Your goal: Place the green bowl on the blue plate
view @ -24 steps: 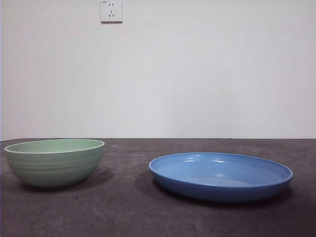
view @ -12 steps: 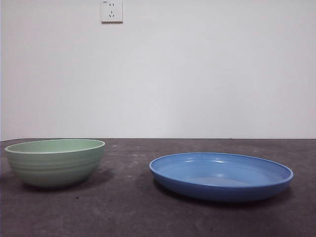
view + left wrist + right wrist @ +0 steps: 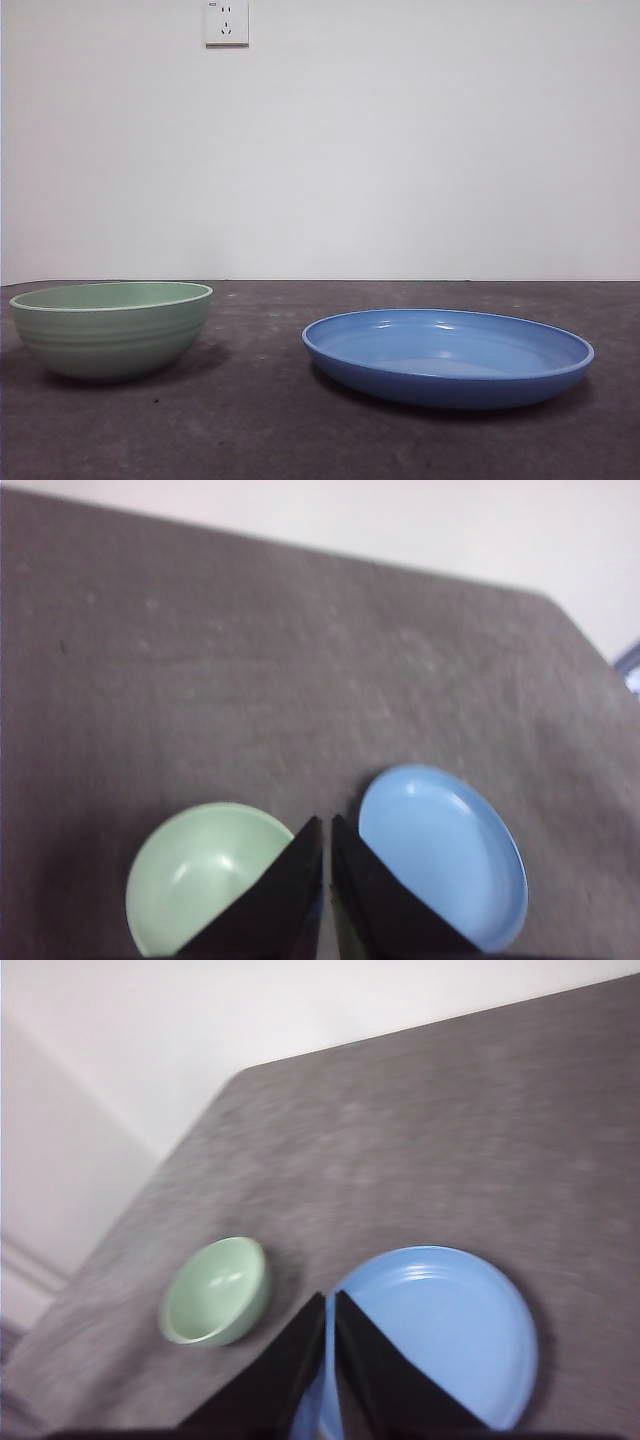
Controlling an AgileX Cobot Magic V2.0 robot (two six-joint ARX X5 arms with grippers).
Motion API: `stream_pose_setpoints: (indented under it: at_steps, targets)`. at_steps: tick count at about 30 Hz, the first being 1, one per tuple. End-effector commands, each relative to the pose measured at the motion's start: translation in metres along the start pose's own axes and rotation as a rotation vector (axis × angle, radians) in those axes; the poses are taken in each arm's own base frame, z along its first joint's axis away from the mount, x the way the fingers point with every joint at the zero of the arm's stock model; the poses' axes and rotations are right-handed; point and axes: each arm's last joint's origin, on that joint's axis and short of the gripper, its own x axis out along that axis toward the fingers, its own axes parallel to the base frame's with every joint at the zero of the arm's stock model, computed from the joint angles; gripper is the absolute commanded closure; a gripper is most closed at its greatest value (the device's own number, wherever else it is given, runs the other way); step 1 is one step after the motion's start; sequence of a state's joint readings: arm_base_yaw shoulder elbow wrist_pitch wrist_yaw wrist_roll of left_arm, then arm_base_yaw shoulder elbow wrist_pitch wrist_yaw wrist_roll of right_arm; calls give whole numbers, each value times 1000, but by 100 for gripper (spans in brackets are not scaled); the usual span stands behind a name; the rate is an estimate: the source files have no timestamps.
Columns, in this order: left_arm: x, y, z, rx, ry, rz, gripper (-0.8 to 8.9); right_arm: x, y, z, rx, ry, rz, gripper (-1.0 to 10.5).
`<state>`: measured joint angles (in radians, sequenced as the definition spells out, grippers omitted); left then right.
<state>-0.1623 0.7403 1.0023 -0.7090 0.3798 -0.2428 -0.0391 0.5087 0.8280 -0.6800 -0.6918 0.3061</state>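
Note:
The green bowl point(image 3: 110, 328) stands upright on the dark table at the left of the front view, empty. To its right, a gap apart, lies the blue plate point(image 3: 447, 355), also empty. Neither arm shows in the front view. My left gripper point(image 3: 325, 825) hangs high above the table, shut and holding nothing; below it are the green bowl point(image 3: 200, 872) and the blue plate point(image 3: 450, 845). High over the near side, my right gripper point(image 3: 328, 1301) is shut too, with the green bowl point(image 3: 217, 1291) and blue plate point(image 3: 450, 1325) below.
A dark grey table point(image 3: 300, 430) carries both dishes. A white wall with a power socket point(image 3: 226, 21) stands behind. The table's edges show in both wrist views.

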Motion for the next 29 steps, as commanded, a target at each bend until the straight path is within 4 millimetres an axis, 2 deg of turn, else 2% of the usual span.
stream_pose_setpoints:
  at_steps: [1,9,16,29]
  targets:
    - [-6,-8,12,66,25,-33,798,-1,6,11,-50,-2,38,936]
    - [-3,-19,19,65,142,-163,798,16,9,26,-55,100,131,936]
    - [2,-20,18,94,163,-181,798,35,5,26,-92,204,205,936]
    - [11,-16,13,132,246,-171,776,38,4,25,-118,219,206,935]
